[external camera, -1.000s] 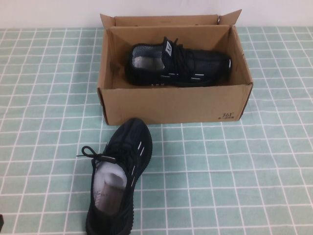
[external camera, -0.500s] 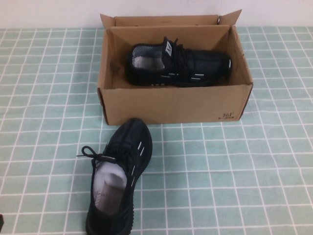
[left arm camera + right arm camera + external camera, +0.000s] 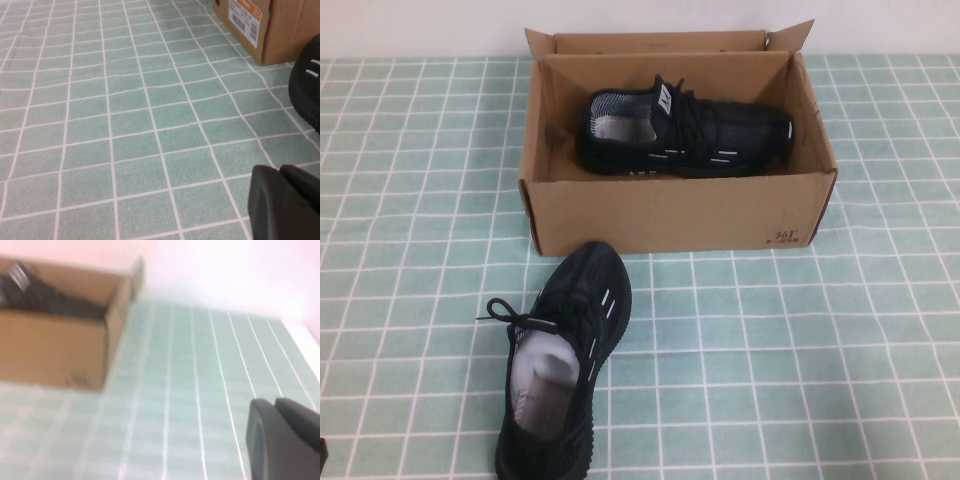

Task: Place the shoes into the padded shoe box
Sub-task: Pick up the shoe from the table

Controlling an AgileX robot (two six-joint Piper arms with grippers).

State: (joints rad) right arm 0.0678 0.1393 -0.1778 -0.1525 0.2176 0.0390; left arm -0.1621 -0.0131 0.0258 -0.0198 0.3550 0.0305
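A brown cardboard shoe box (image 3: 670,212) stands open at the back middle of the table. One black shoe (image 3: 685,133) lies inside it, toe to the right. The second black shoe (image 3: 563,360) lies on the table in front of the box, toe toward it. My left gripper (image 3: 281,171) is shut and empty, low over the table to the left of that shoe (image 3: 307,85); a sliver of it shows at the high view's bottom left corner (image 3: 323,455). My right gripper (image 3: 276,403) is shut and empty, off to the right of the box (image 3: 50,350).
A green tablecloth with a white grid (image 3: 800,350) covers the table. A white wall runs behind the box. The box's side label (image 3: 244,15) faces my left gripper.
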